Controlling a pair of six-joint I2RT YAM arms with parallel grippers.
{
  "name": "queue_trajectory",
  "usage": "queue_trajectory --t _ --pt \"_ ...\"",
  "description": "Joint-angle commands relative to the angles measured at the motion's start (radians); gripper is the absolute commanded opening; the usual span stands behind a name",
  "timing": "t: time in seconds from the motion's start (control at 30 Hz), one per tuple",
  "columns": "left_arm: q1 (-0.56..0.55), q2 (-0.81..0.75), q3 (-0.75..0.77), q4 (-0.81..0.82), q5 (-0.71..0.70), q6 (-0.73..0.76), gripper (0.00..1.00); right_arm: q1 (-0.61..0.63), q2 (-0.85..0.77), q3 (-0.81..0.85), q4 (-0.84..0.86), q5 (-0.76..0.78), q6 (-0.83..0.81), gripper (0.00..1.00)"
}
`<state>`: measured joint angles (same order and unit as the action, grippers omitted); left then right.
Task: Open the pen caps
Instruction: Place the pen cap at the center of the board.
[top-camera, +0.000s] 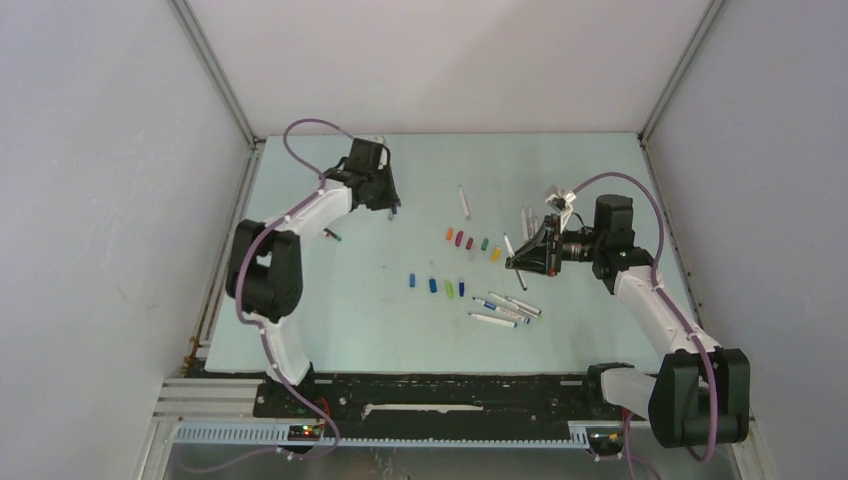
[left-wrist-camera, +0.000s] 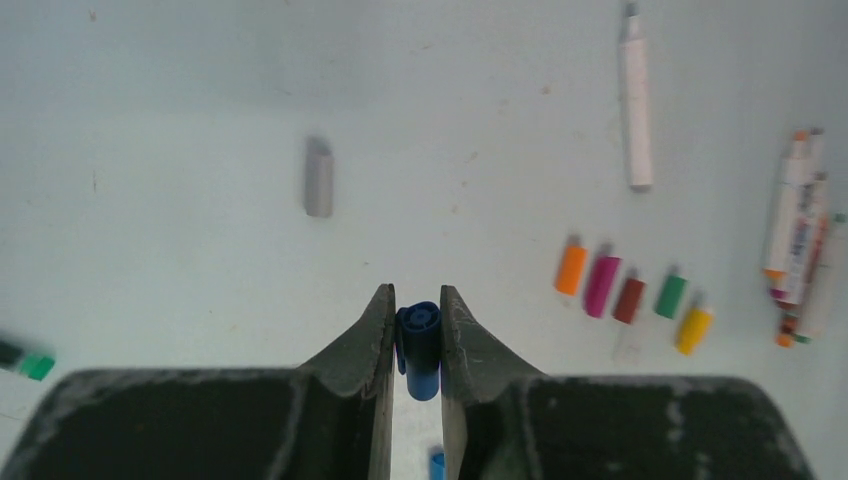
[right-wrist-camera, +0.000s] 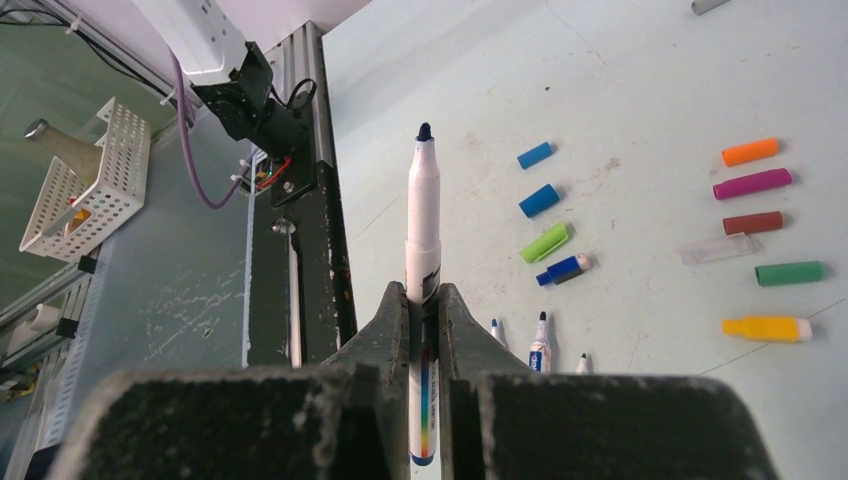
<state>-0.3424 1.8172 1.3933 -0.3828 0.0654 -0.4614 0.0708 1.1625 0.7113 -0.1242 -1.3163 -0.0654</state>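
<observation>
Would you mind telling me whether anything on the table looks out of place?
Nothing looks spilled or damaged. A grey cap lies alone, away from the neat row of coloured caps, and a green-ended piece sits apart beside the left arm.

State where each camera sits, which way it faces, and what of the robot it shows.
Top external: overhead behind both arms, looking down at the pale table; both show whole.
Left wrist: on the left arm, looking down past the left gripper, shut on a dark blue plastic cap.
Right wrist: on the right arm, looking across the table; the right gripper clamps a white pen barrel.
Shared: both wrist views show the orange cylindrical cap.
</observation>
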Motion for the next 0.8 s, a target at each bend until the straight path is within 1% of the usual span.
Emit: queue_trajectory --t 0.0,0.2,0.33,0.53,0.77 --pt "0.005 0.119 0.177 -0.161 -0.059 0.058 0.0 -0.004 -0.029 0.04 0.001 -0.007 -0.023 0.0" --pt "0.005 0.289 0.363 -0.242 -0.062 0.088 0.01 -0.002 -0.033 0.04 0.016 -0.014 -0.005 0.0" --pt "0.005 0.37 0.44 -0.286 -0.062 0.103 0.03 -0.002 -0.039 0.04 0.025 -0.017 0.004 0.0" --pt "0.005 0.432 0.488 -0.309 -0.061 0.114 0.05 -0.003 -0.041 0.04 0.033 -0.024 0.016 0.0" --pt "0.005 0.468 0.518 -0.324 -0.054 0.115 0.12 -0.002 -0.041 0.04 0.035 -0.027 0.021 0.0"
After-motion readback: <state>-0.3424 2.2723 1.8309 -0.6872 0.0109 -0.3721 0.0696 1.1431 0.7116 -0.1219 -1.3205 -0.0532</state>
